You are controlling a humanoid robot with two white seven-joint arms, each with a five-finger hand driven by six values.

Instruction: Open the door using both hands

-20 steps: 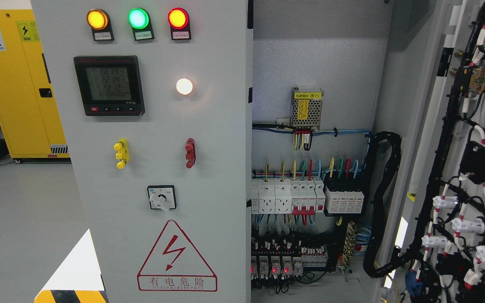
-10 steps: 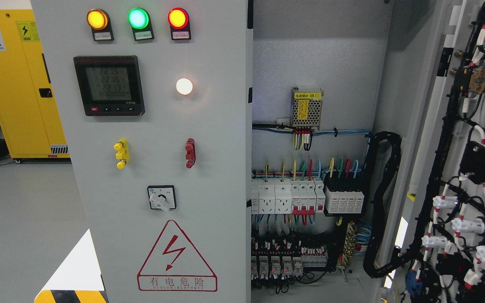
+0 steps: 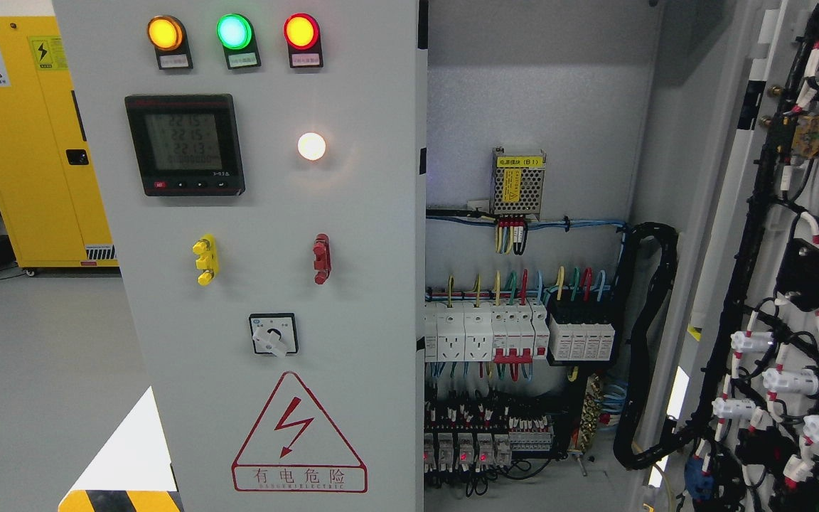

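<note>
A grey cabinet [image 3: 537, 107] fills the scene. Its left door [image 3: 352, 299] is shut, carrying a meter [image 3: 184, 144], three lamps [image 3: 234, 31] and a red warning triangle [image 3: 298, 435]. The right door [image 3: 772, 299] is swung wide open at far right, wiring on its inner face, baring the breakers [image 3: 484, 333] inside. No hand is visible, so their state cannot be told.

Robot body is out of frame in the head view: neither the left hand nor the right hand shows, and no arm comes in from the lower corners or bottom edge. Its colours, shapes, cables, screws and markings can't be told from this shot
</note>
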